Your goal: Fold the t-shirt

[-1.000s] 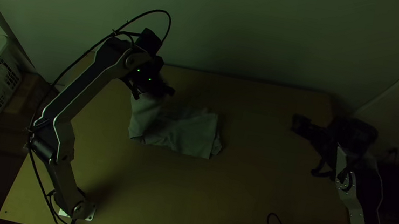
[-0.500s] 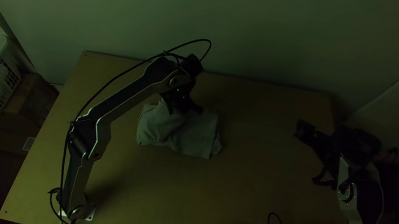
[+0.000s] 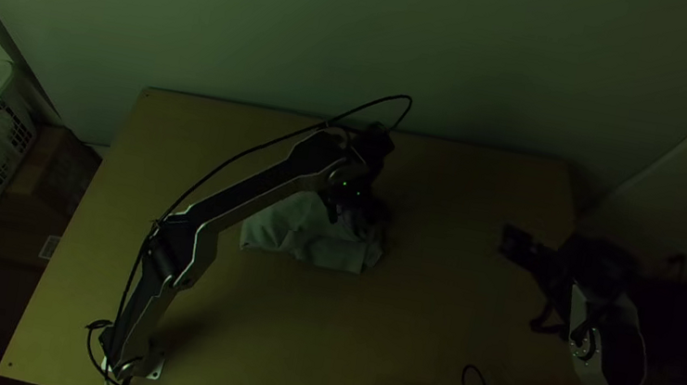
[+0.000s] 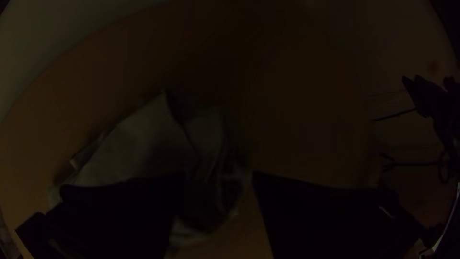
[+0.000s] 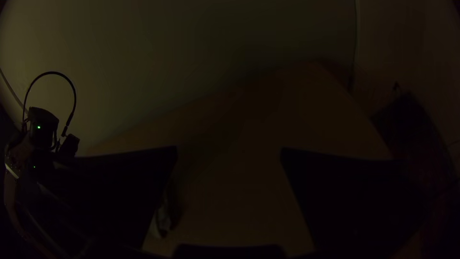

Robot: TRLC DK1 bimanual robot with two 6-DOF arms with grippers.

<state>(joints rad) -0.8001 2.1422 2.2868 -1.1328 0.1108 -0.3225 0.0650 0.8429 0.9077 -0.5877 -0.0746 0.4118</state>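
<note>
Top view shows me the t-shirt [image 3: 320, 248] in a compact, rumpled fold near mid-frame, so I judge the main folding largely done and some straightening remaining, with left gripper [image 4: 219, 175] and right gripper [image 5: 229, 149] fingers wide apart.

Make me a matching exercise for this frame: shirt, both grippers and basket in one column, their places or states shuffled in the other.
1. Shirt
2. Left gripper
3. Right gripper
4. Basket

A. Over the shirt, fingers apart
B. White, off the table's left side
C. Near the table's right edge, fingers apart
D. Lying wrinkled on the table

Pairs: 1-D, 2-A, 3-C, 4-B
</note>
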